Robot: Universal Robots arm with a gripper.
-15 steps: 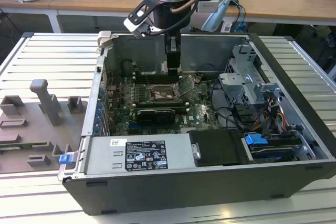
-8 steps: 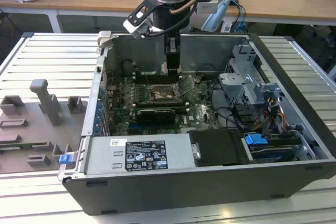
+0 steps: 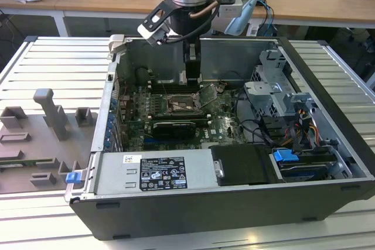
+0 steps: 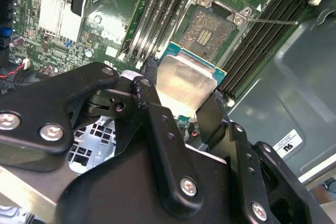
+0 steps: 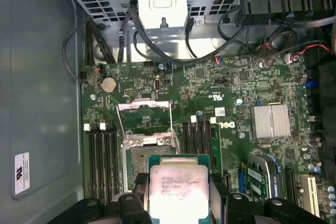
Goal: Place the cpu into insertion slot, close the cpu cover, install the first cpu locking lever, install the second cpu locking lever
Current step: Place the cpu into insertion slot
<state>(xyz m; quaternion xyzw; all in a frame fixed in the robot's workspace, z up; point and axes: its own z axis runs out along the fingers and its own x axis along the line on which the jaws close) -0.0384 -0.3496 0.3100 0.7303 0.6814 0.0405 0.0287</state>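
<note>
My gripper [image 5: 178,199] is shut on the cpu [image 5: 178,186], a pale silvery square on a green carrier, pinched by its two side edges. In the second wrist view the cpu [image 4: 186,85] hangs tilted between the black fingers [image 4: 149,74], a short way off the insertion slot [image 4: 209,29]. The dark slot [image 5: 137,162] lies bare, partly hidden by the chip. The cpu cover [image 5: 144,121] is swung open beyond its hinge. In the exterior view the gripper [image 3: 191,79] reaches down into the case just behind the slot [image 3: 180,107]. A thin locking lever [image 4: 273,21] sticks out free.
Long black memory slots [image 5: 102,161] flank the socket on both sides. A finned heatsink [image 5: 270,120] and a black card [image 3: 173,127] lie nearby. Cables and a drive cage [image 3: 275,95] crowd the exterior view's right. Case walls [image 3: 117,68] enclose the board; a grey fixture [image 3: 50,115] sits outside.
</note>
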